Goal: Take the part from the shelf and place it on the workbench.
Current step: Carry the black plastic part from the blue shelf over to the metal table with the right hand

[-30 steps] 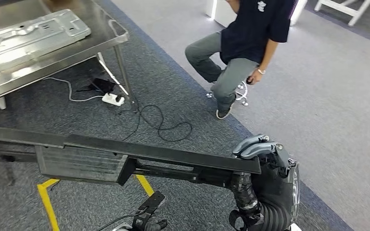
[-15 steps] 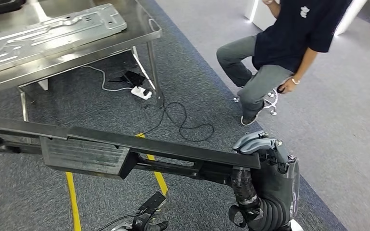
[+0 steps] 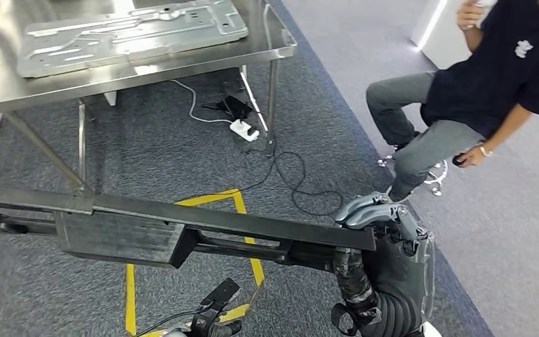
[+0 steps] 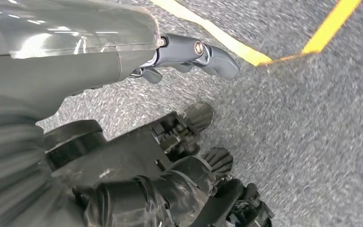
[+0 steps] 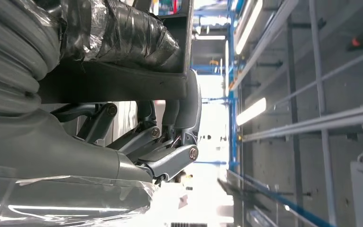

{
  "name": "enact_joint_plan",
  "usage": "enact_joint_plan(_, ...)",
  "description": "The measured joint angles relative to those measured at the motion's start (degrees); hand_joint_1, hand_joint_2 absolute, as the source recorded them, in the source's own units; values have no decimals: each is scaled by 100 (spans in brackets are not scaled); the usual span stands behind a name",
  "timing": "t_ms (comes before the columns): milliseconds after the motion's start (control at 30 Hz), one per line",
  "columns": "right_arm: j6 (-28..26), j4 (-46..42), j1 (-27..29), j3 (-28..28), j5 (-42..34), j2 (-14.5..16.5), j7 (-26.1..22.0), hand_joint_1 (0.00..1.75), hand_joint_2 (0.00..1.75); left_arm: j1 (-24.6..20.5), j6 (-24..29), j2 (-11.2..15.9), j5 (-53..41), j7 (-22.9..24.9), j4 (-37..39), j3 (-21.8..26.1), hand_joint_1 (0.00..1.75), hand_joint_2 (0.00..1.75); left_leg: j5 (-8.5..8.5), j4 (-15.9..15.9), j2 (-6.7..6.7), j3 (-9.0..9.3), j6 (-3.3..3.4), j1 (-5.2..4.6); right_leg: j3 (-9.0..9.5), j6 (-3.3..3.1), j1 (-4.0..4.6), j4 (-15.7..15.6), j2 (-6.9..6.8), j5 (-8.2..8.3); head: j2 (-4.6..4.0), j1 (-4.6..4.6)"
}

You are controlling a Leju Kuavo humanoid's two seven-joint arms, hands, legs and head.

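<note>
- The part (image 3: pixel 175 228) is a long, dark, flat-topped bar with a ribbed rectangular block hung under it left of its middle and a thinner rail running below toward the right end.
- It lies nearly level across the lower head view, carried in the air above the grey carpet (image 3: pixel 182 161) and a yellow floor marking (image 3: pixel 242 210), well short of the workbench (image 3: pixel 267 42).
- The workbench is a stainless steel table at the top of the head view; a pressed sheet-metal panel (image 3: pixel 130 31) lies flat on it.
- The part's left end runs off the picture edge, so its full length cannot be judged.
- The right hand (image 3: pixel 382 242) clamps the part's right end: pale fingers (image 3: pixel 365 210) curl over the top edge, and the dark taped thumb sits beneath.
- In the right wrist view, the same hand (image 5: pixel 170 142) wraps the dark edge of the part (image 5: pixel 123 87).
- The left hand (image 4: pixel 170 137) appears in its wrist view over the carpet, with a grey finger (image 4: pixel 203 52) stretched out; whether it grips the part cannot be told.
- A seated person (image 3: pixel 477 98) is at the right, and a white power strip (image 3: pixel 244 130) with cables lies under the bench.
</note>
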Motion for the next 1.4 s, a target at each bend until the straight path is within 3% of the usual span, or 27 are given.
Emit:
enact_joint_plan(33,-1,2,0,0,0,-1,1,175,175,0,-5,-1,0,-1,-1,1,0,175,-2,3,-87,6,-1,-1,98,-30,6,-290,62,230,0,1)
enact_joint_plan(100,-1,4,-2,0,0,-1,3,175,175,-5,-16,-4,1,-4,-1,2,0,175,-7,12,-235,4,-17,1,423,-99,4,-1077,350,606,0,-1)
enact_joint_plan(167,-4,5,-3,0,0,-1,7,175,175,-5,-28,-7,2,-9,-1,3,0,175,-2,10,-368,-25,-70,14,610,-142,13,-1495,522,705,0,-2)
enact_joint_plan(233,-14,6,-9,0,0,0,13,175,175,8,-40,0,-1,-12,0,3,0,175,11,-7,-487,-51,-147,32,658,-174,9,-1558,411,703,-1,-2)
enact_joint_plan(267,-19,7,-14,0,0,1,16,175,175,19,-47,6,-3,-13,-1,4,0,175,-10,14,-434,-64,-179,21,687,-198,-3,-1594,340,712,-1,-3)
enact_joint_plan(300,-24,6,-18,0,0,2,19,175,175,25,-52,12,-6,-11,-1,4,0,175,-84,116,-298,-111,-206,9,717,-225,-19,-1631,262,723,-1,-24)
enact_joint_plan(367,-34,6,-16,0,-3,3,22,175,175,16,-62,15,-17,-7,-1,4,0,175,-407,668,110,-364,-251,-2,762,-269,-15,-1671,85,719,-1,-67)
enact_joint_plan(400,-43,7,-10,0,-5,3,22,175,175,6,-65,15,-27,-4,-1,4,0,175,-594,1054,238,-551,-273,14,767,-286,-5,-1669,-10,708,0,-88)
enact_joint_plan(467,-60,10,0,0,-9,2,27,175,175,5,-72,16,-43,-5,-1,4,0,175,-743,1544,334,-792,-310,42,774,-295,4,-1660,-196,682,-1,-91)
enact_joint_plan(500,-67,10,1,0,-9,2,29,175,175,12,-82,18,-46,-21,-1,4,0,175,-659,1485,358,-758,-321,50,778,-290,5,-1652,-276,666,-2,-93)
enact_joint_plan(533,-69,11,0,0,-9,2,31,175,175,19,-101,20,-42,-57,-1,4,0,175,-493,1220,399,-613,-323,56,787,-279,4,-1642,-350,648,-1,-95)
enact_joint_plan(600,-73,10,0,0,-9,2,32,175,175,14,-169,24,-19,-174,-2,4,0,175,-172,465,612,-193,-291,30,814,-239,22,-1609,-475,598,0,-95)
enact_joint_plan(667,-74,9,-1,0,-10,1,33,175,175,2,-234,22,5,-272,-2,4,0,175,-77,51,770,24,-222,-12,836,-188,54,-1581,-585,555,0,-80)
enact_joint_plan(700,-75,9,-3,0,-11,0,34,175,175,4,-255,22,10,-296,-2,4,0,175,-94,4,769,37,-188,-34,845,-163,70,-1578,-641,543,0,-70)
enact_joint_plan(767,-75,8,-9,0,-13,-1,34,175,175,25,-274,22,17,-315,-2,5,0,175,-72,-24,637,33,-130,-18,865,-111,59,-1573,-701,510,0,-60)
enact_joint_plan(833,-79,7,-12,0,-18,-3,30,175,175,25,-280,21,14,-319,-2,10,0,175,-44,-67,512,57,-76,14,789,-48,25,-1362,-491,347,-1,-43)
enact_joint_plan(900,-87,8,-3,0,-31,-8,14,175,175,8,-273,9,-22,-276,-2,25,0,175,-33,-80,386,64,-41,35,476,-4,-3,-696,-170,10,-1,-6)
enact_joint_plan(933,-90,9,5,0,-48,-13,2,175,175,4,-268,4,-44,-239,-2,32,0,175,-33,-77,318,62,-31,37,270,10,-8,-299,-84,-135,-1,5)
enact_joint_plan(967,-90,10,13,0,-76,-19,-6,175,175,8,-264,-1,-68,-205,-2,37,0,175,-36,-71,256,61,-27,38,119,19,-11,-33,-51,-186,-1,10)
enact_joint_plan(1000,-87,10,19,0,-106,-24,-15,175,175,14,-261,-1,-86,-178,-2,39,0,175,-41,-63,204,62,-27,40,55,22,-14,29,-39,-123,0,9)
enact_joint_plan(1033,-85,9,20,0,-138,-27,-21,175,175,18,-259,-1,-99,-160,-2,40,0,175,-49,-51,152,64,-31,43,100,22,-21,-140,-34,45,0,10)
enact_joint_plan(1100,-84,8,17,0,-180,-31,-39,175,175,21,-262,-3,-116,-147,-2,42,0,175,-77,-13,72,63,-61,49,394,14,-42,-872,15,445,0,11)
enact_joint_plan(1133,-85,6,16,0,-196,-32,-61,175,175,19,-273,-3,-123,-143,-2,43,0,175,-93,13,39,52,-86,43,531,2,-44,-1191,56,560,0,14)
enact_joint_plan(1200,-89,5,19,0,-217,-36,-110,175,175,25,-305,-2,-136,-137,-2,45,0,175,-104,26,8,26,-151,32,641,-40,-31,-1449,124,585,0,17)
enact_joint_plan(1300,-95,3,21,0,-226,-38,-173,175,175,50,-338,3,-154,-138,-2,46,0,175,-145,51,56,2,-245,37,673,-144,-36,-1504,107,611,0,13)
enact_joint_plan(1333,-95,2,22,0,-227,-38,-193,175,175,53,-343,5,-158,-141,-2,46,0,175,-231,187,127,-55,-272,39,691,-182,-45,-1525,89,618,0,-7)
enact_joint_plan(1400,-95,1,25,0,-232,-38,-216,175,175,53,-351,7,-164,-148,-2,46,0,175,-524,757,277,-314,-316,46,717,-241,-40,-1541,45,610,0,-42)
